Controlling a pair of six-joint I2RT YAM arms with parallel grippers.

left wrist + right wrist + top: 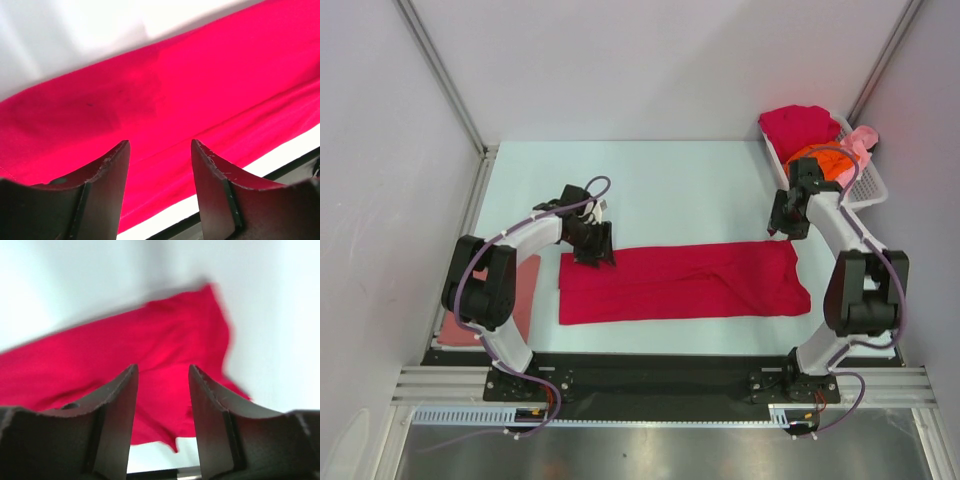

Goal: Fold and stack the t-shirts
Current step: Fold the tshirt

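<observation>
Crimson t-shirt [685, 282] lies flat mid-worktop [670, 190], folded into a long strip running L to R. Its near edge sits just short of the black rail [660, 365] where the arms are bolted. The strip's right end looks a bit wider and less even than the left.

L pincer [160, 145]: fingers spread, nothing btwn them, and red cloth fills most of the wrist view beneath. From the top cam it sits at the strip's far-left corner (can't tell whether the tips touch the fabric).

R pincer [162, 371]: fingers also spread and empty, w/ the shirt's right end below and ahead of them. That wrist view is blurred. From above it hangs at the strip's far-right corner, just past the far edge.

Salmon t-shirt [525, 290] lies flat along the worktop's left side, partly hidden under the L arm [485, 285] and just beside the strip's left end.

White slotted basket [873, 188] stands at the far-right corner. In it:
- Second crimson t-shirt [798, 125], bunched at the far end.
- Orange t-shirt [812, 155], nearer, partly behind the R arm [850, 250].
- Light pink t-shirt [860, 142], at the right rim.
</observation>
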